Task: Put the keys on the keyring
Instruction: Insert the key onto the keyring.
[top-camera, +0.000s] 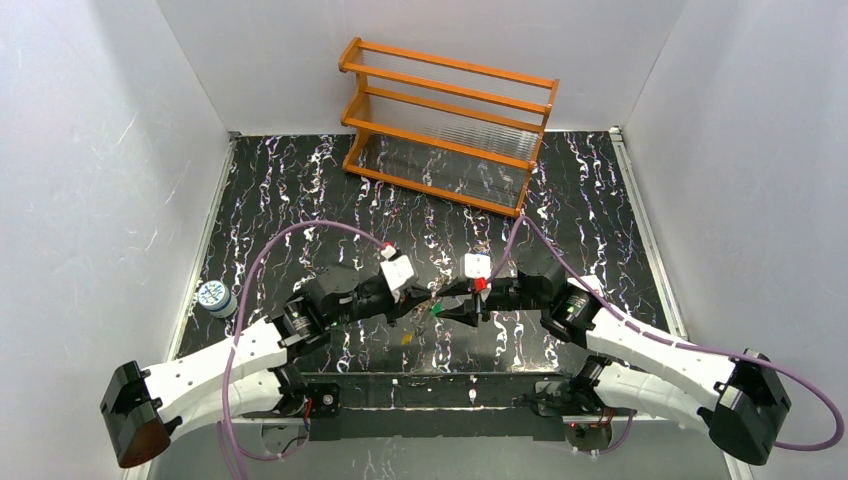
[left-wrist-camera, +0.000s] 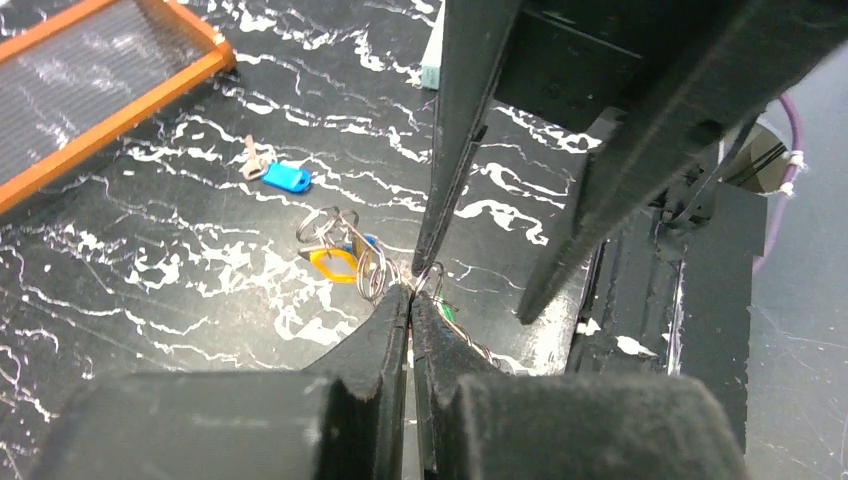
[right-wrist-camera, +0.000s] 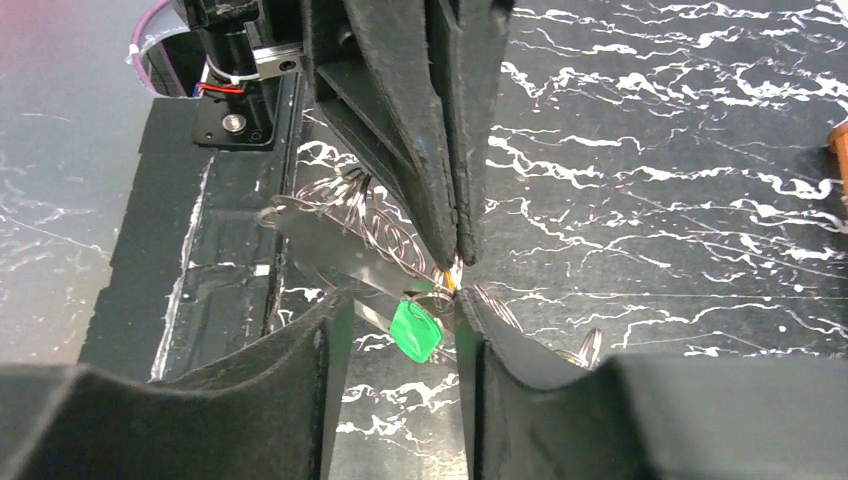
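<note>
My left gripper (left-wrist-camera: 410, 298) is shut, its tips pinching the thin wire of the keyring (left-wrist-camera: 372, 266). From the wire just past those tips hangs a green key (right-wrist-camera: 415, 330). It dangles between the fingers of my right gripper (right-wrist-camera: 400, 305), which stands open and does not touch it. In the right wrist view the left gripper (right-wrist-camera: 455, 248) comes down from above, with coils of the keyring (right-wrist-camera: 372, 222) beside it. A yellow key (left-wrist-camera: 333, 263) sits by the coils. A blue key (left-wrist-camera: 285, 177) lies apart on the table. From above, both grippers meet at the table's middle, around the green key (top-camera: 437, 308).
An orange wooden rack (top-camera: 450, 125) stands at the back of the black marbled table (top-camera: 300, 200). A round blue-and-white disc (top-camera: 213, 297) sits at the left edge. White walls close in three sides. Purple cables (top-camera: 300, 232) arch over both arms.
</note>
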